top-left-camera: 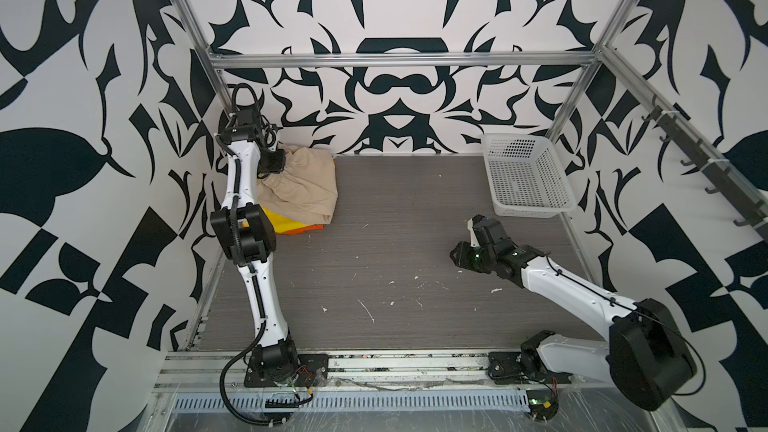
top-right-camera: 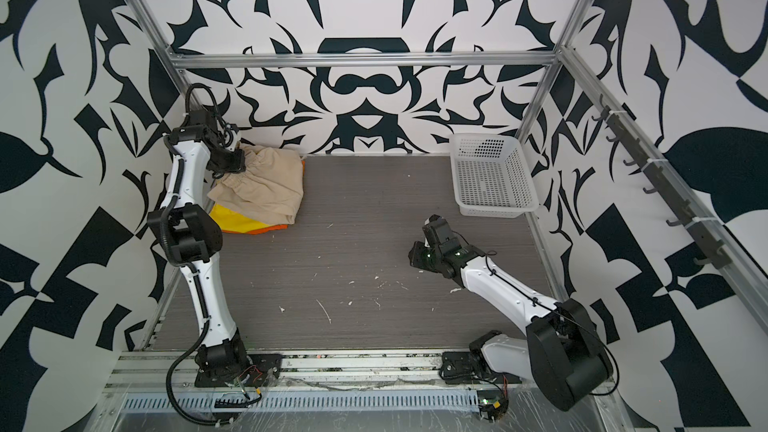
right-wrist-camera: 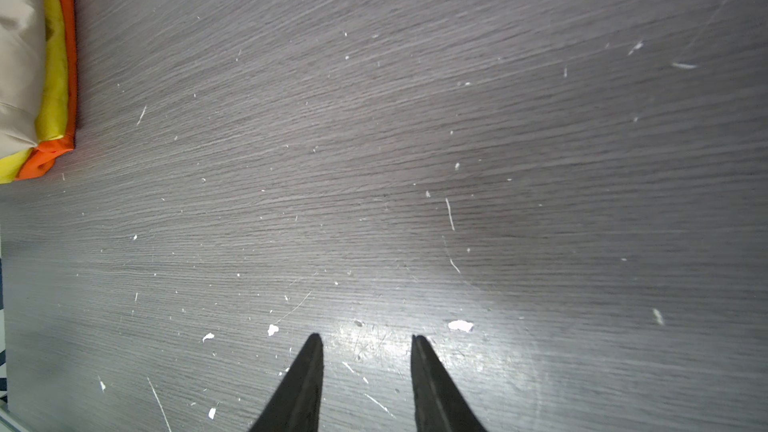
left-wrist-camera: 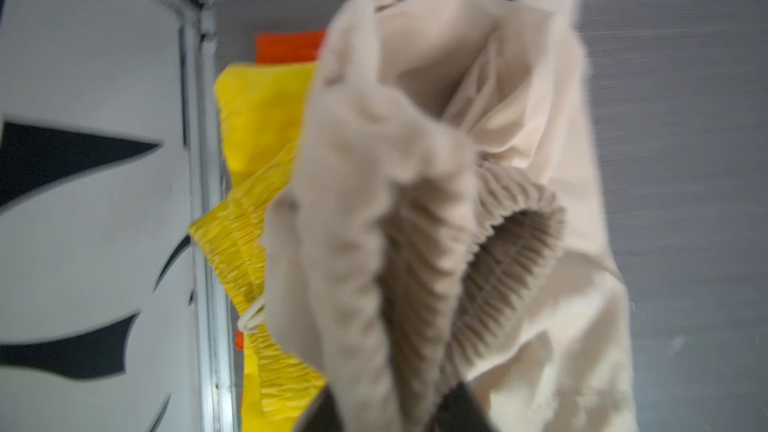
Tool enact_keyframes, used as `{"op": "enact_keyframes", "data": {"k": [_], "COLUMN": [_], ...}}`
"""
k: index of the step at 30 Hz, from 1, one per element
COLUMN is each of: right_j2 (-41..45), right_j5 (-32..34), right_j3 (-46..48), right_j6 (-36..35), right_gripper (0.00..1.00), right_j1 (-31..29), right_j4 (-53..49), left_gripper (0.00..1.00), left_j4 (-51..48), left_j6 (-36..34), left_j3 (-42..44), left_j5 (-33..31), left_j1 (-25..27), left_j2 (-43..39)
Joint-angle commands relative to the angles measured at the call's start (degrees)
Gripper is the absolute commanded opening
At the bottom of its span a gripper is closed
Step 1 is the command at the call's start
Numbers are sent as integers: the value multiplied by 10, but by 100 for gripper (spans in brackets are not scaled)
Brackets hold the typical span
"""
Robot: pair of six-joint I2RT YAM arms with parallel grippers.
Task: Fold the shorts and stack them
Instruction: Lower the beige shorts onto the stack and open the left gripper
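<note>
Between left gripper (left-wrist-camera: 392, 405) jaws: beige shorts (left-wrist-camera: 415, 139) waistband, pinched or freed, can't tell. A snag on retreat could drag it off yellow shorts (left-wrist-camera: 257, 118). Right gripper (right-wrist-camera: 368, 351) spread, empty.

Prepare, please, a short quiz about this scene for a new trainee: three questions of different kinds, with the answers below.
1. What colour are the top shorts of the pile?
2. True or false: the right hand holds cloth.
3. The white basket is: A) full of shorts, B) empty, C) upside down.

Key: 1) beige; 2) false, it is open over bare table; 3) B.
</note>
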State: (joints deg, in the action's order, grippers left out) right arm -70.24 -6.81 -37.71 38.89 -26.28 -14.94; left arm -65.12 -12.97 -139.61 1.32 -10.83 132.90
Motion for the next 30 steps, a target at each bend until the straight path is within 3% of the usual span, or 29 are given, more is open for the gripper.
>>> {"op": "enact_keyframes", "data": {"k": [1,4,7,11,16,19,24,30], "right_j2": [-2,4,7,7,-3,-11,-19,-21], "right_j5": [1,6,8,24,18,6,1,0], "right_j3": [-15,-17,-24,-42,-59,-62,-65,-44], "right_j6": [-2,-2,-5,-20,-27,-27,-31,-22], "right_gripper": [39,39,39,39,40,39,39,40], "right_j1": [1,2,1,2,2,2,2,2], "right_j4": [0,-5,-8,-26,-19,-8,-9,11], "left_gripper": [63,77,83,84,80,79,79,78], "left_j4": [-11,-5,-8,16,97,118,89,119], "left_j6": [18,40,63,67,94,105,95,128], "left_j3": [-28,-30,-48,-18,124,164,128,118], "left_j5": [-104,-102,-111,-78,35,63,17,34], "left_j1": [-14,-13,-5,22,48,48,41,-3], "left_j2": [36,12,-32,-115,-200,-185,-99,-42]}}
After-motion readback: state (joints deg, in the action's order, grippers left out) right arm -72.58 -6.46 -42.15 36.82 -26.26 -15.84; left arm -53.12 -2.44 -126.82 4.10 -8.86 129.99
